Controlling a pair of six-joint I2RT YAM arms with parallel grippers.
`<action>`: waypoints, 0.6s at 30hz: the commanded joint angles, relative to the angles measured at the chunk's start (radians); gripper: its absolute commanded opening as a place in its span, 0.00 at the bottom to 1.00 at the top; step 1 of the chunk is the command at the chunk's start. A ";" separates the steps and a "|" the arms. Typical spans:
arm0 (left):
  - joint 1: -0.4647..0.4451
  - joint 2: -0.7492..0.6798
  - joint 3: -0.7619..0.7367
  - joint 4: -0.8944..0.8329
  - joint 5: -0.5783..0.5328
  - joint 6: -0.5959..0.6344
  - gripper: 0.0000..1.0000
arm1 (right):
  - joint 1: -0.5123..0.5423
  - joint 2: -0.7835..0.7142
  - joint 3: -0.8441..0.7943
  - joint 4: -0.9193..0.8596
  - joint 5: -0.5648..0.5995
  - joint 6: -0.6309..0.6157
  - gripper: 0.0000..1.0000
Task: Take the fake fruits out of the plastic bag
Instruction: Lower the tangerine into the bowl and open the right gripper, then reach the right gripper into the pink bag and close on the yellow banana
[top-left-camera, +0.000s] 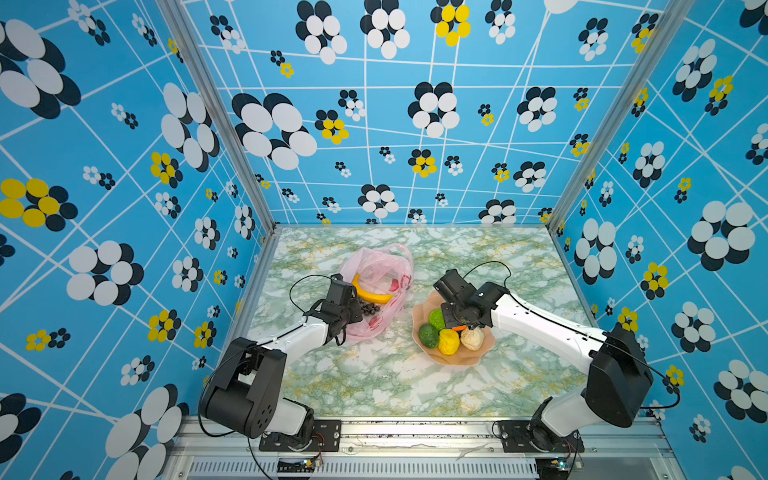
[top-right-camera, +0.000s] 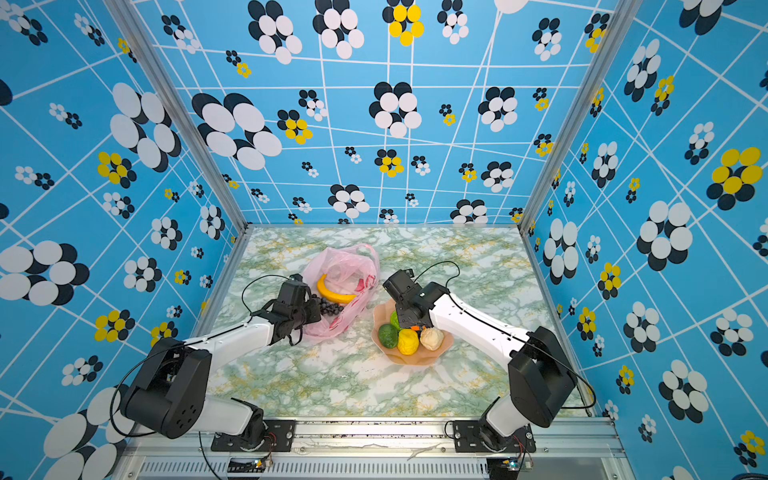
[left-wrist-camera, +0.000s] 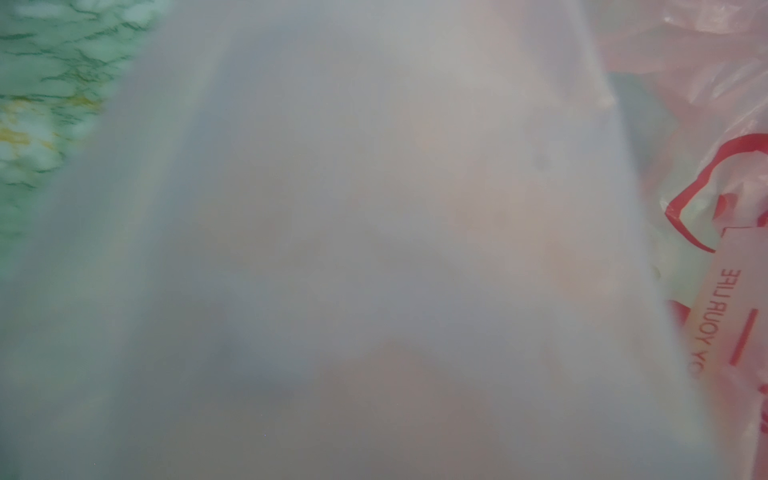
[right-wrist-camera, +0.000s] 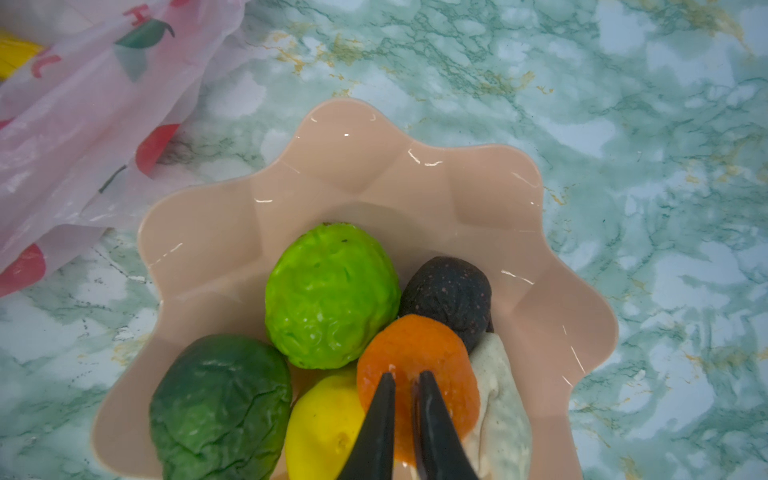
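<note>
Right gripper (right-wrist-camera: 406, 374): its two dark fingers (right-wrist-camera: 378, 424) are parted by a narrow slit and grip nothing. The tips sit at the top of the orange fruit, which is wider than the slit.
Orange fruit (right-wrist-camera: 415, 345): directly under the right fingertips, in the dish.
Light green fruit (right-wrist-camera: 330, 295): just past the fingertips, touching the orange fruit.
Dark fruit (right-wrist-camera: 449, 295): also just past the fingertips, against the orange fruit's other side.
Dark green fruit (right-wrist-camera: 220, 409) and yellow fruit (right-wrist-camera: 322, 424): to one side of the fingers, the yellow one right beside them.
Beige fruit (right-wrist-camera: 500, 407): on the fingers' other side, pressed against the orange fruit.
Dish (right-wrist-camera: 353, 120): peach with a wavy rim, holding all six fruits below the right fingers. It stands on the marbled table (top-left-camera: 374, 386), near the bag.
Left gripper (top-left-camera: 355, 316): closed. Its fingers are hidden in every view, so I cannot tell whether they pinch the film. It sits at the bag's left edge.
Plastic bag (top-left-camera: 382, 266): pink film with red print. It lies against the left wrist camera and blurs most of that view.
Banana (top-left-camera: 370, 293): inside the bag, just beyond the left gripper.
Grapes (top-left-camera: 370, 308): a dark bunch in the bag, right beside the left gripper.
</note>
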 joint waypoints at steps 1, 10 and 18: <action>0.012 -0.021 -0.005 0.018 0.001 -0.010 0.00 | -0.002 -0.025 0.002 -0.005 -0.007 0.008 0.21; 0.026 -0.029 -0.029 0.052 0.039 -0.039 0.00 | 0.016 -0.026 0.075 -0.064 0.050 -0.004 0.42; 0.076 -0.029 -0.074 0.098 0.089 -0.106 0.00 | 0.077 0.061 0.260 -0.015 0.006 -0.085 0.50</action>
